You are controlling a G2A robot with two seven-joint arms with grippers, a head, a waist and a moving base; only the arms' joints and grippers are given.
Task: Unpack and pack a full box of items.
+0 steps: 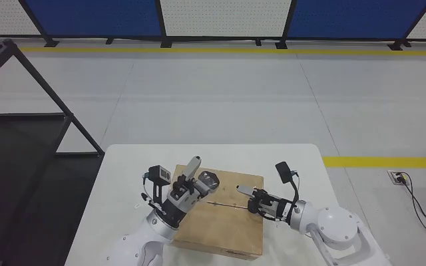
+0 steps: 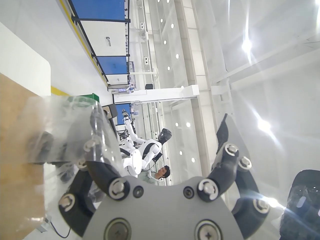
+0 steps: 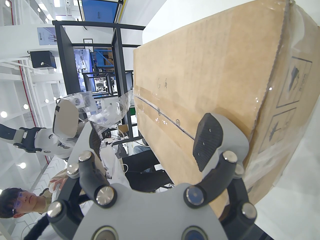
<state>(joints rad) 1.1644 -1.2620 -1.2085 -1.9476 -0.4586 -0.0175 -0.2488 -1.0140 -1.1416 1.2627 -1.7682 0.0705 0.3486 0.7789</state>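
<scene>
A closed brown cardboard box [image 1: 219, 226] lies on the white table [image 1: 126, 173], its top flaps meeting at a centre seam [image 3: 160, 112]. My left gripper [image 1: 200, 174] sits over the box's far left part, tilted up and open [image 2: 162, 126]. A crumpled strip of clear tape [image 2: 57, 126] clings to one of its fingers [image 2: 97, 131]. My right gripper [image 1: 249, 194] is open at the right end of the seam. One of its pads [image 3: 208, 138] hangs just above the box top [image 3: 200, 63]. The contents are hidden.
Clear film wraps the box's near end [image 3: 300, 51]. A black metal frame [image 1: 40, 133] stands to the table's left. Bare table surface lies behind the box and on both sides.
</scene>
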